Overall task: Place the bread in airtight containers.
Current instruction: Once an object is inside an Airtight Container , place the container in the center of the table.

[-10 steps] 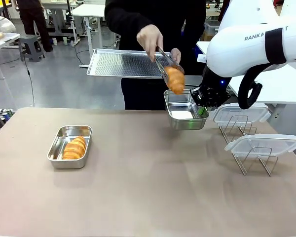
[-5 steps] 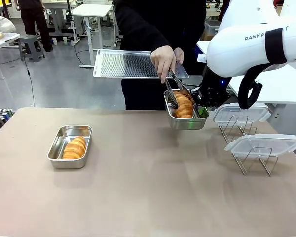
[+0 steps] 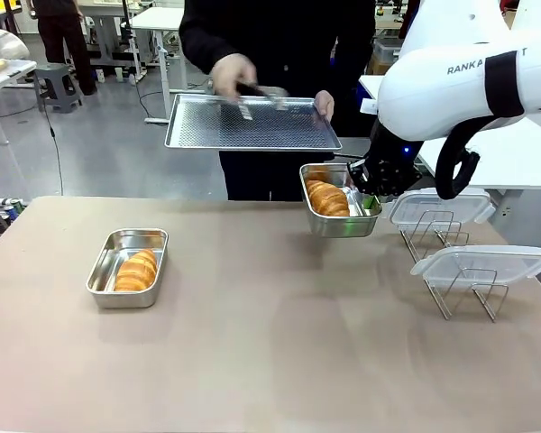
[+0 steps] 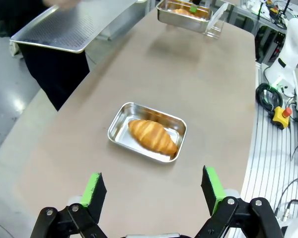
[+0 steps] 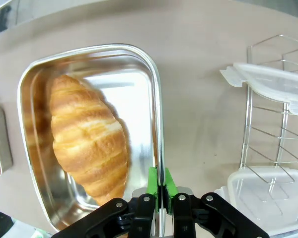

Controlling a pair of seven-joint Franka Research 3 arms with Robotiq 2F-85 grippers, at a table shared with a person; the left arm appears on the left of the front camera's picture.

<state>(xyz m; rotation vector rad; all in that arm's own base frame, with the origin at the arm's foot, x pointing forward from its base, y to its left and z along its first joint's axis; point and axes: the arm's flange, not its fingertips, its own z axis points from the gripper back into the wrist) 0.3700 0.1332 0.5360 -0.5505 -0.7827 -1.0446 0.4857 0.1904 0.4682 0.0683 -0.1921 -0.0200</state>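
While the right end effector (image 5: 159, 179) pinches the steel tub (image 5: 156, 99) by its rim, croissant (image 5: 89, 134) aboard, lower it level onto the worktop (image 3: 270, 343); left end effector (image 4: 154, 186) spread.

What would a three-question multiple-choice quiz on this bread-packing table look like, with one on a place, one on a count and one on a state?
1. Where do the clear lids rest?
A. on wire racks
B. flat on the table
C. on the perforated tray

2. How many croissants lie in steel tubs?
A. one
B. two
C. three

3. How is the right gripper?
A. wide open
B. shut on a tub's rim
C. shut on a lid

Answers:
1 A: each lid sits atop a rack at the table's right end.
2 B: one lies in the tub on the table, one in the held tub.
3 B: its green pads pinch the rim in the right wrist view.
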